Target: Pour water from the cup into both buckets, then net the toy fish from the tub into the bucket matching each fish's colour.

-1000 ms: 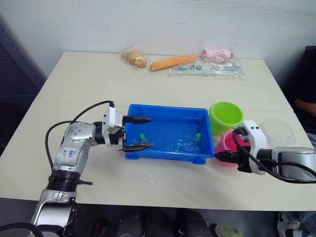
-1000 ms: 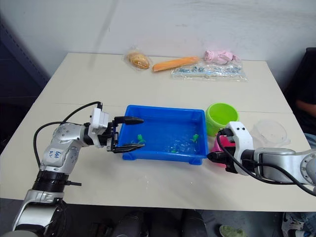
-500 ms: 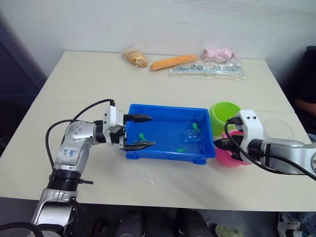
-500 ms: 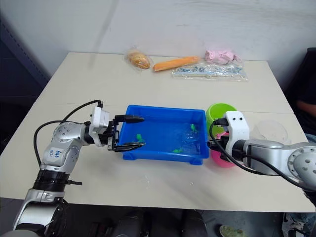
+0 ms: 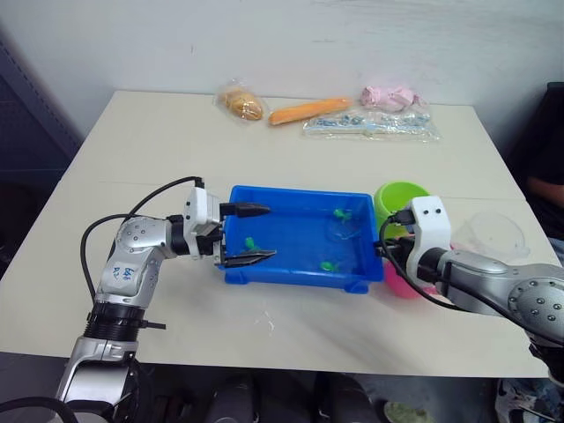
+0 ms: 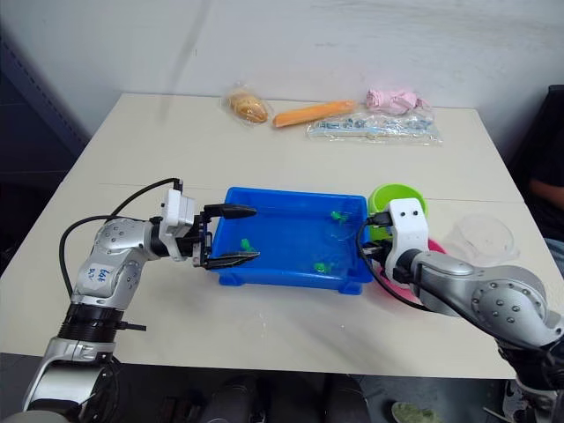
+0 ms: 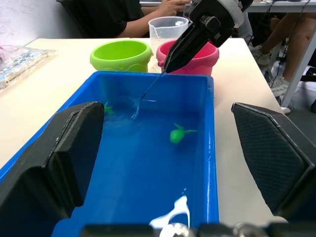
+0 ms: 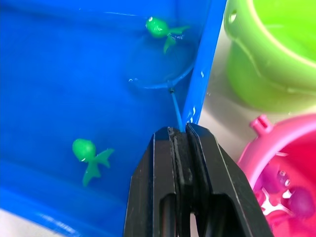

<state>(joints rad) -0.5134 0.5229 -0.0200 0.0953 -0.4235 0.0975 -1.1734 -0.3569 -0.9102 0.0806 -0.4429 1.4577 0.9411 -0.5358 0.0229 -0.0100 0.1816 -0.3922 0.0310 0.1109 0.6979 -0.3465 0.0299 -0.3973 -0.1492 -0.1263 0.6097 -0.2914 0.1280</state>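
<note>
Right gripper [image 8: 183,132] pinched shut on thin net handle; hoop [image 8: 160,74] submerged at tub's [image 5: 291,273] far-right corner. Green fish [image 8: 159,27] lay just beyond hoop, 12 o'clock from fingertips, tail toward 3 o'clock. Tiny, glossy, likely slippery. Right arm nearer; left gripper [image 5: 245,234] spread wide at tub's 9 o'clock end.

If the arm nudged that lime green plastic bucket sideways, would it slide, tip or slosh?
The lime green plastic bucket looks thin-walled and small, so probably light and likely to slide on the smooth table. It stands upright and squat, so tipping seems unlikely. It sits close beside the pink plastic bucket, which it might bump. How much water it holds cannot be told, so sloshing is uncertain.
</note>
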